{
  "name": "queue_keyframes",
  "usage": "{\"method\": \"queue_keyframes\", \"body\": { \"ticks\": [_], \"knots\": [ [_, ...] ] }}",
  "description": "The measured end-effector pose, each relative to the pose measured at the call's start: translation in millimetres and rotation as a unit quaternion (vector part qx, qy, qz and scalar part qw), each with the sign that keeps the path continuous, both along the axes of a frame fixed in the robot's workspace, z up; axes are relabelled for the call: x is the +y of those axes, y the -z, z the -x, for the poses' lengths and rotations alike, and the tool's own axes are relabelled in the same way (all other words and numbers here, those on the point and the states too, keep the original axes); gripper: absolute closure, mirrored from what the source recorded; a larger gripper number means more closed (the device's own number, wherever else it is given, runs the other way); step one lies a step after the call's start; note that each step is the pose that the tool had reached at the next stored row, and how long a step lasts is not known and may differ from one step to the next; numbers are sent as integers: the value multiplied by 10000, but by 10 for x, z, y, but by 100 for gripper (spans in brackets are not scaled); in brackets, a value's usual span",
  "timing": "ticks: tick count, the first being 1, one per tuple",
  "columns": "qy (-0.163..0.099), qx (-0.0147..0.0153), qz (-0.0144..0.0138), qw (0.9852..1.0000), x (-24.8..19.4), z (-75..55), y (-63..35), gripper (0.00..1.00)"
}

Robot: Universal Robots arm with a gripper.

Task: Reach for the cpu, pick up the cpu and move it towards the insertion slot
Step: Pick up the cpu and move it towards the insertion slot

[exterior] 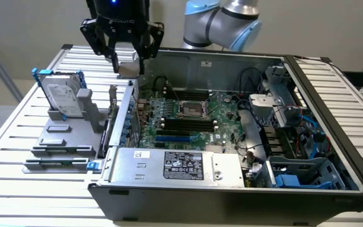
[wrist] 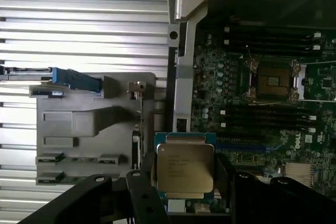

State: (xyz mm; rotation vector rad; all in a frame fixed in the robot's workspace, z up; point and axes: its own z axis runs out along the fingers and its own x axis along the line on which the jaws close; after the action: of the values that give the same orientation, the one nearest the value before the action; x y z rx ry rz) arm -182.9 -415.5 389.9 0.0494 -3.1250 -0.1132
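1. My gripper (exterior: 128, 59) is closed on the chip (exterior: 128, 69), holding it in the air over the case's wall, at about 10 o'clock from the socket (exterior: 191, 110).
2. From the wrist camera, the chip (wrist: 185, 168) sits between the black fingers (wrist: 140, 195), silver top facing the lens.
3. The socket (wrist: 271, 80) lies on the green board, well apart from the chip.
4. The hard drive (exterior: 64, 97) stands upright on the grey tray (exterior: 55, 142), at 9 o'clock from the case (exterior: 232, 198).
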Motion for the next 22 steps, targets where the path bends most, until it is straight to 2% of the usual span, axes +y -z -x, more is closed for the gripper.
{"method": "queue_keyframes", "body": {
  "ticks": [10,14,16,18,22],
  "knots": [
    [1,0,0,10000,3,-454,0,45],
    [0,0,0,10000,23,-638,1,45],
    [0,0,0,10000,51,-722,2,45],
    [0,1,1,10000,97,-789,3,45],
    [0,0,2,10000,226,-897,15,45]
  ]
}}
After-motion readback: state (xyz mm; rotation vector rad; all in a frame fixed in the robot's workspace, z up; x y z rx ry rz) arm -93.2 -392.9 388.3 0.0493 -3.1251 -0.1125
